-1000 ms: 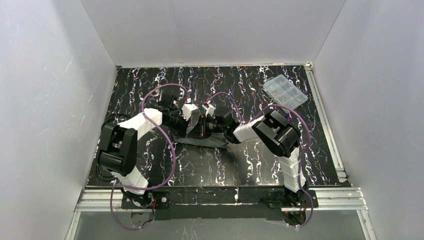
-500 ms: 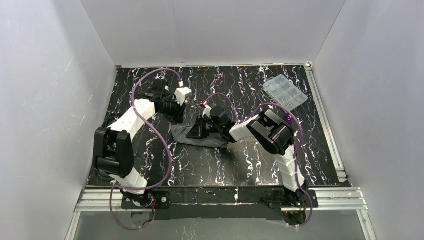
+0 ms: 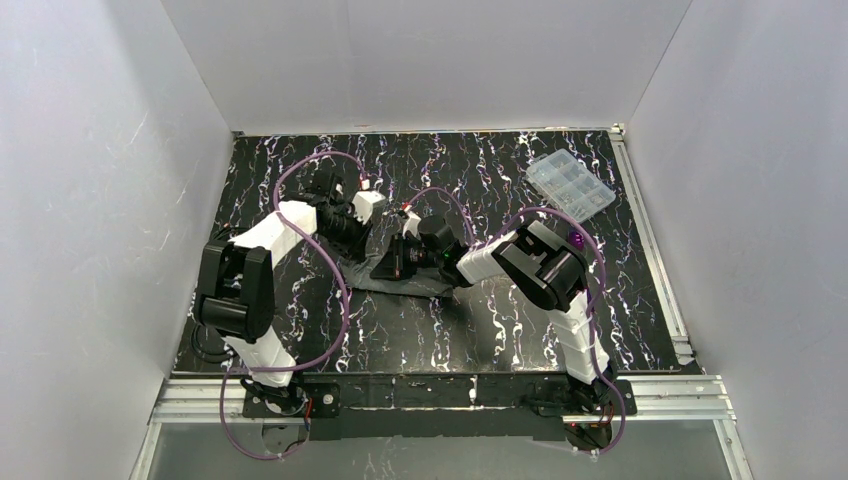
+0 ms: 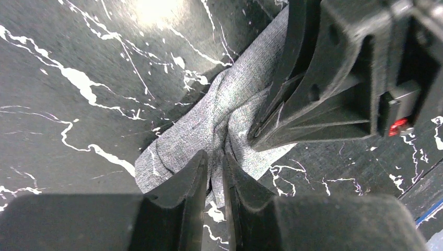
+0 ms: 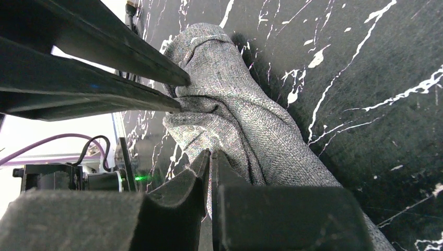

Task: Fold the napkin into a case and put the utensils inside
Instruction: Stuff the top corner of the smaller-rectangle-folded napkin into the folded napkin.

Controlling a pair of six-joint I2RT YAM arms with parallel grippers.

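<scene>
Now the left end effector (image 4: 214, 157) has swung back in from its brief retreat toward the far left. It sits over the left end of the napkin (image 4: 183, 136), jaws a sliver apart with the cloth still below them. The right end effector (image 5: 210, 154) has stayed put, all but closed on a fold just beside. So folding is still under way: the cloth lies bunched in a narrow strip at the middle of the surface (image 3: 500, 330), no case yet. The utensils show in no view. A clear compartment box (image 3: 570, 183) sits well apart, far right. The two end effectors crowd each other.
</scene>
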